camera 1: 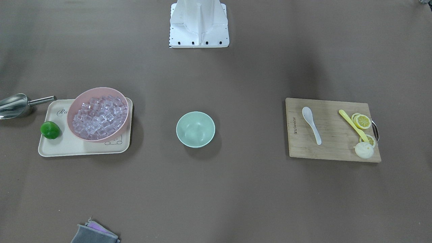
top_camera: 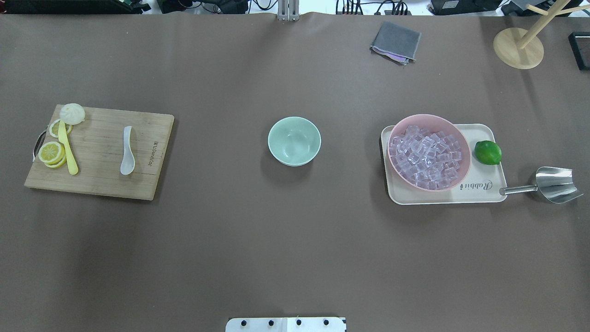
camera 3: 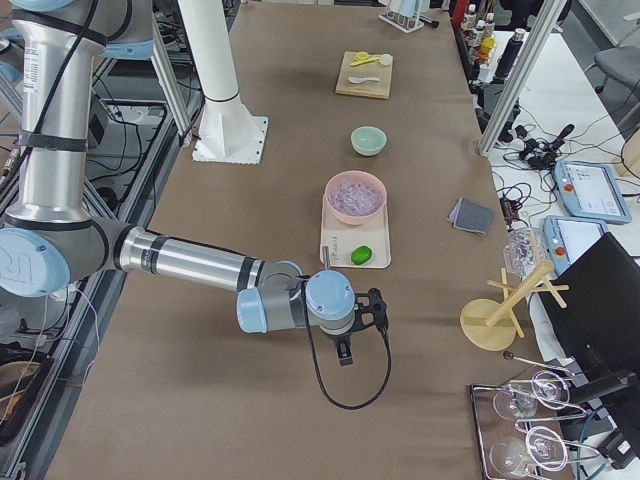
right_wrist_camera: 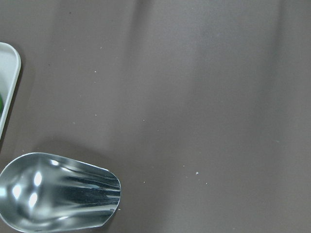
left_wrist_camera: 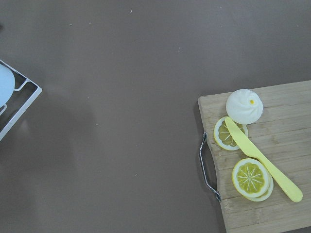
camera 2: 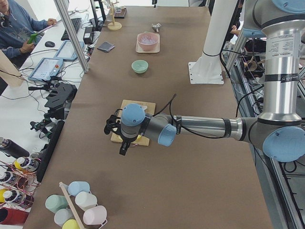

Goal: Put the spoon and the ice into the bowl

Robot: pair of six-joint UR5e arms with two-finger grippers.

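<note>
Wide desk (top_camera: 295, 258) under a matte brown cover, with even overhead light and soft shadows. An aluminium frame post (camera 2: 71, 33) stands at its far edge. Beyond it is a white side bench (camera 2: 35, 53) with a keyboard (camera 2: 76, 24) and a tablet-style pendant (camera 2: 46, 68). A seated person in blue (camera 2: 19, 26) is there. At one desk end, pastel cups (camera 2: 86, 200) hang on a wooden peg stand (camera 2: 64, 192). At the other end are a wooden branch stand (top_camera: 518, 50) and wine glasses (camera 3: 530, 445) on a wire rack.

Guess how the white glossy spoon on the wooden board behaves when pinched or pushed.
The small white glossy soup spoon: probably rigid, its curved shape looks moulded. Shiny surface suggests slippery. Rounded scoop on the flat wooden cutting board may rock or pivot if pushed.
</note>
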